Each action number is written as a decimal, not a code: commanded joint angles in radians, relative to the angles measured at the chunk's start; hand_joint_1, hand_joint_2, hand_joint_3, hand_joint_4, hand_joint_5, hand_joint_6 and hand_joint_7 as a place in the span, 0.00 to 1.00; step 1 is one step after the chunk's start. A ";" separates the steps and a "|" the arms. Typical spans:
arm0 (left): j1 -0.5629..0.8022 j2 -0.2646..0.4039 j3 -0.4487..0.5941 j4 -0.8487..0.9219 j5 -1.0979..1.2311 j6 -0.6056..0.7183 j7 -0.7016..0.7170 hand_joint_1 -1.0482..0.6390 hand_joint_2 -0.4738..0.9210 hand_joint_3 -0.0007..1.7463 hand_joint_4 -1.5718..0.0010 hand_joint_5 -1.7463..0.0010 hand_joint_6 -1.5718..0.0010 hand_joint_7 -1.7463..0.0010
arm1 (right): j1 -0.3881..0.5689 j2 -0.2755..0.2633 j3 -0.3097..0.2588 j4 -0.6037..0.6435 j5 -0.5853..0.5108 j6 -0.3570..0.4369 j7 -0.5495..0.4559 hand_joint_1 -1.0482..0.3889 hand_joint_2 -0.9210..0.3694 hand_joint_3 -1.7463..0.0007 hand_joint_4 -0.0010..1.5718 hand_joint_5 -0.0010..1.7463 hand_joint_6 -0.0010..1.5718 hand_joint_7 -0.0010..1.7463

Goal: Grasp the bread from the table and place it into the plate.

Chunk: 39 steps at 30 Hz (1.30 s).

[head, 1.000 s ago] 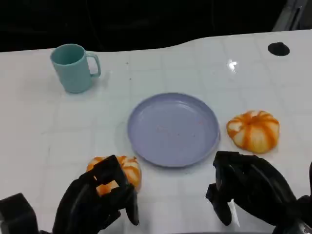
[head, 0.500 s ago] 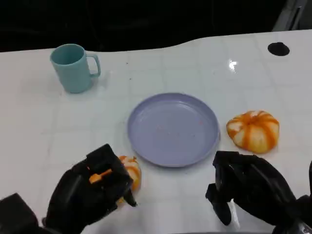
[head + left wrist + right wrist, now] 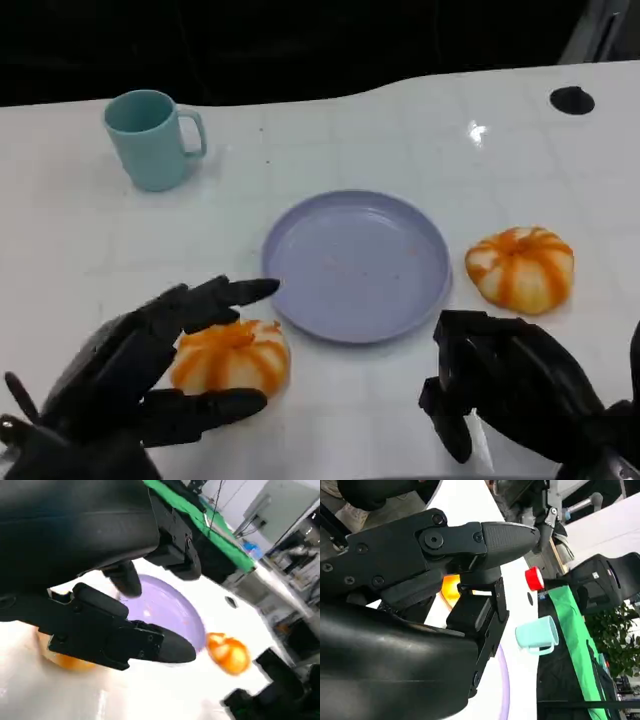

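Observation:
A round orange-and-white bread [image 3: 232,357] lies on the white table, near-left of the lilac plate [image 3: 355,265]. My left hand [image 3: 140,375] has its fingers spread around this bread, one finger [image 3: 235,292] past its far side and another [image 3: 205,405] along its near side, without closing on it. In the left wrist view the same bread [image 3: 67,660] sits under the fingers [image 3: 125,640], with the plate [image 3: 165,605] beyond. A second bread [image 3: 520,267] lies right of the plate. My right hand [image 3: 510,385] hovers at the near right and holds nothing.
A teal mug [image 3: 150,138] stands at the far left, also seen in the right wrist view as a mug [image 3: 536,634]. A black round spot [image 3: 571,99] marks the table's far right. The table's dark far edge runs behind the mug.
My left hand has uncurled from over the near-left bread and its fingers now spread on either side of it. The bread, plate and right hand have stayed put.

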 commanded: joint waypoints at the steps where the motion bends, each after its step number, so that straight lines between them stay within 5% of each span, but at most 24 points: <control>1: 0.000 0.059 -0.034 -0.068 0.158 0.084 0.005 0.18 1.00 0.11 1.00 0.61 0.84 0.96 | 0.006 -0.010 -0.006 -0.015 0.004 0.001 0.000 0.09 0.00 0.78 0.81 0.94 0.70 0.90; 14: -0.119 0.135 -0.188 -0.024 0.479 0.276 -0.033 0.16 1.00 0.06 0.96 0.68 0.86 0.99 | 0.009 -0.010 -0.009 -0.020 0.014 0.017 0.002 0.09 0.00 0.79 0.82 0.94 0.70 0.90; 31: -0.310 0.134 -0.357 0.380 0.534 0.298 0.051 0.20 1.00 0.02 0.90 0.73 0.84 0.99 | 0.025 -0.016 -0.014 -0.048 0.022 0.035 0.002 0.09 0.00 0.79 0.81 0.93 0.70 0.89; 37: -0.335 0.138 -0.386 0.482 0.513 0.263 0.119 0.36 1.00 0.05 0.79 0.76 0.71 0.97 | 0.026 -0.015 -0.013 -0.053 0.019 0.038 -0.001 0.09 0.00 0.80 0.82 0.93 0.70 0.89; 38: -0.336 0.137 -0.377 0.508 0.497 0.238 0.163 0.39 1.00 0.06 0.75 0.75 0.68 0.96 | 0.026 -0.014 -0.013 -0.053 0.020 0.040 -0.001 0.09 0.00 0.80 0.82 0.93 0.70 0.89; 39: -0.337 0.136 -0.371 0.532 0.485 0.216 0.200 0.44 1.00 0.10 0.69 0.53 0.57 0.96 | 0.026 -0.014 -0.014 -0.054 0.021 0.043 -0.002 0.09 0.00 0.80 0.82 0.93 0.70 0.89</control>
